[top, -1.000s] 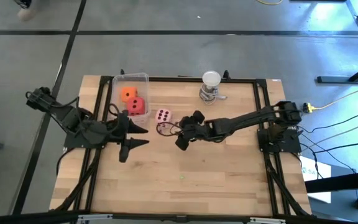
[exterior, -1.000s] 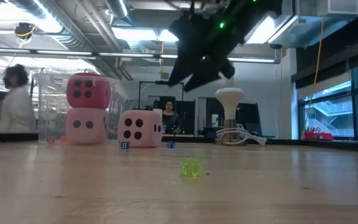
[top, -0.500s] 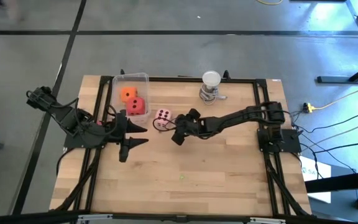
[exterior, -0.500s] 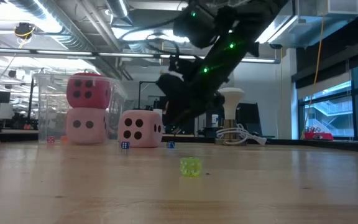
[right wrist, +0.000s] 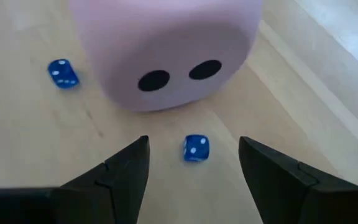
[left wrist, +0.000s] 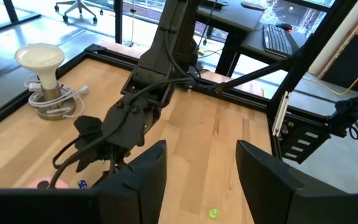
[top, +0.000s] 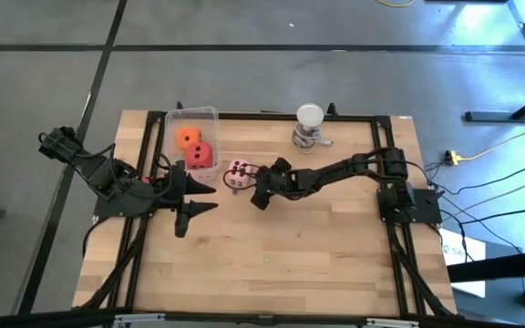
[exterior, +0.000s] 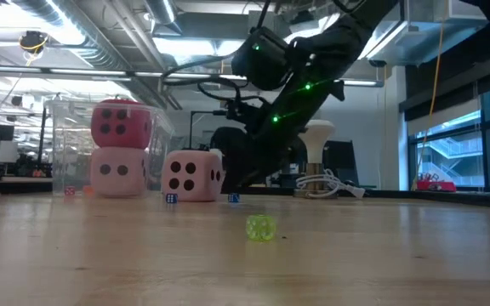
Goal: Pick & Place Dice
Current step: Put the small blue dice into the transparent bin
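Observation:
A pale pink die (top: 239,170) rests flat on the table, also clear in the low view (exterior: 192,176) and filling the right wrist view (right wrist: 166,50). My right gripper (top: 255,188) (right wrist: 194,168) is open, low over the table just short of this die on its right side, touching nothing. A clear bin (top: 179,120) holds an orange die (top: 188,138) and a red die (top: 200,155). In the low view the red die (exterior: 122,124) sits on a second pale pink die (exterior: 117,170). My left gripper (top: 203,198) (left wrist: 201,180) waits open near the table's left side.
Two tiny blue dice (right wrist: 62,73) (right wrist: 196,149) lie by the pink die, one between my right fingers. A tiny green die (exterior: 260,228) lies nearer the near edge. A white round-topped object on a metal base with a coiled cord (top: 310,126) stands at the far edge.
My right gripper has come down from well above the table to just above it and has moved toward the table's left and far side, up to the pale pink die. The die and the left arm have kept still.

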